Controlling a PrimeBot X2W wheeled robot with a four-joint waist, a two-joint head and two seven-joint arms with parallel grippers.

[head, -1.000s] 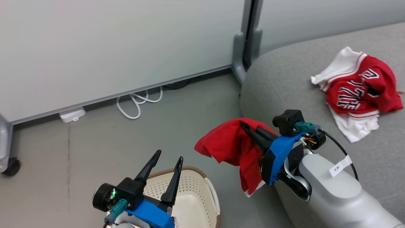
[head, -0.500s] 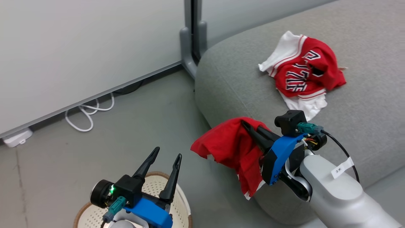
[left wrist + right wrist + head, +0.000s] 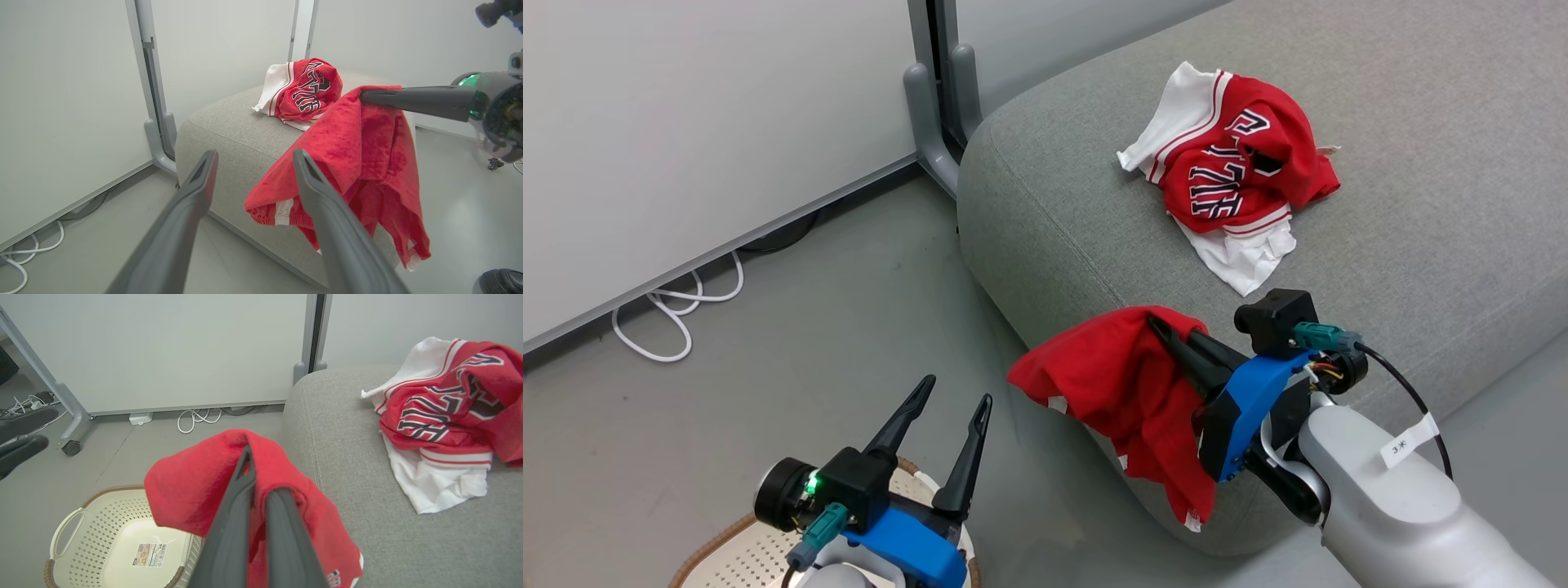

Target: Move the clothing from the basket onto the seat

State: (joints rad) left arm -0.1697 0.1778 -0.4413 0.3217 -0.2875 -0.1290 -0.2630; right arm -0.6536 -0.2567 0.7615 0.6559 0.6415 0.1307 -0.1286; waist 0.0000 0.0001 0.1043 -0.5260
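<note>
My right gripper (image 3: 1156,322) is shut on a red garment (image 3: 1123,384) with white trim, which hangs in the air beside the front corner of the grey sofa (image 3: 1054,220). The same red garment (image 3: 196,486) drapes over the right gripper (image 3: 251,457) and hangs in the left wrist view (image 3: 355,163). A red and white jersey (image 3: 1229,175) lies crumpled on the sofa seat. My left gripper (image 3: 956,392) stands open and holds nothing, above the cream basket (image 3: 727,551). The basket (image 3: 118,543) has only a label inside.
A pale wall panel (image 3: 686,114) with a grey post (image 3: 935,98) stands behind the sofa's corner. A white cable (image 3: 678,302) coils on the grey floor at the panel's foot. A castor (image 3: 71,448) of a grey frame sits on the floor.
The head camera has swung right, so the sofa and jersey shifted left in view and the basket slid left too. Both grippers have moved and turned too; the red garment stays gripped.
</note>
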